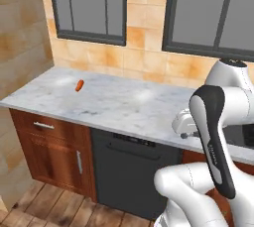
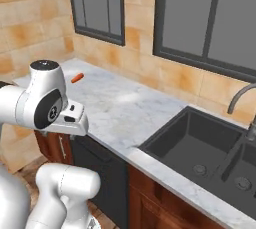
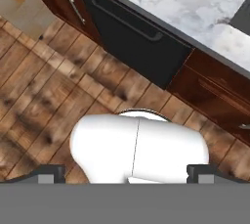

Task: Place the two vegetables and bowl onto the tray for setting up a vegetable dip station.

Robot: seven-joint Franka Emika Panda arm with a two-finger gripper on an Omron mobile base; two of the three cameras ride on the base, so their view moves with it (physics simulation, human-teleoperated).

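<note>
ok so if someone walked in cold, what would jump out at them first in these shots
Most likely the small orange carrot, lying alone on the pale marble counter toward its far left end, near the tiled wall. Next would be the deep dark grey sink sunk into the counter's right end, with a curved faucet behind it. In the hand view the gripper, jaws wide apart, looks down at the wooden floor before the black dishwasher.

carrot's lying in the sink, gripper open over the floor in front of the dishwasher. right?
Not quite. The carrot lies on the marble counter, far from the sink toward the counter's other end; the right base view shows both. The rest holds: in the hand view the gripper is open, above the wooden floor before the dishwasher.
</note>
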